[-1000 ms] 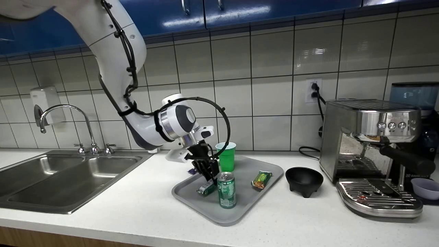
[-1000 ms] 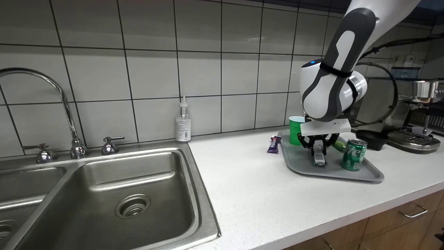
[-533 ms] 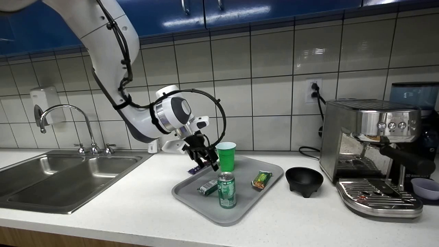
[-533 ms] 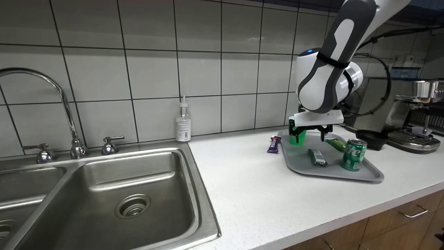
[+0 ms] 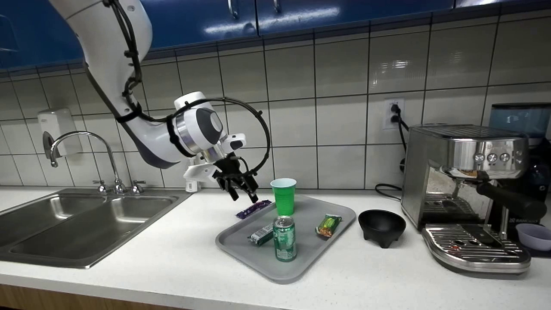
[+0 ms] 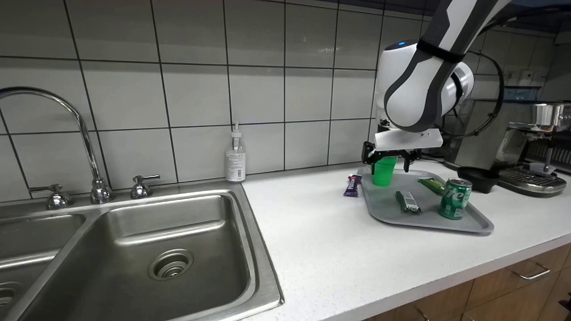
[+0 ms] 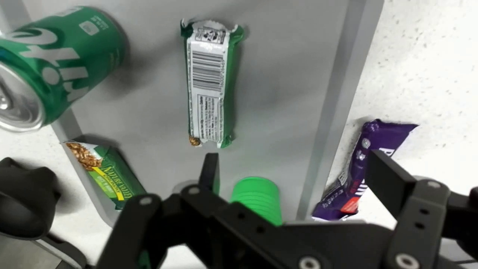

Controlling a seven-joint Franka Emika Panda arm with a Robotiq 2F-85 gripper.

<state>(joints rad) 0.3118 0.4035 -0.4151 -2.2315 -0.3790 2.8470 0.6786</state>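
Observation:
My gripper (image 7: 298,168) is open with nothing held, its fingers (image 7: 210,170) spread wide in the wrist view. It hangs in the air over the tray's back edge, as an exterior view shows my gripper (image 5: 244,198). Off to one side is a purple wrapped bar (image 5: 254,209), lying on the counter beside the tray. A green cup (image 5: 284,198) stands upright on the grey tray (image 5: 310,211); in the wrist view a finger linkage hides part of the cup (image 7: 261,198). On the tray also lie a green bar with a white barcode side (image 7: 207,82) and a green-yellow granola bar (image 7: 110,173).
A green soda can (image 5: 285,239) stands upright on the tray near the barcode bar. Right of the tray are a black bowl (image 5: 382,226) and a steel coffee machine (image 5: 465,172). A sink (image 6: 169,249) and a pump bottle (image 6: 235,156) lie toward the arm's other side.
The gripper, around the barcode bar a second ago, has spread its fingers and risen up and away, leftward in an exterior view. The bar stays lying on the tray.

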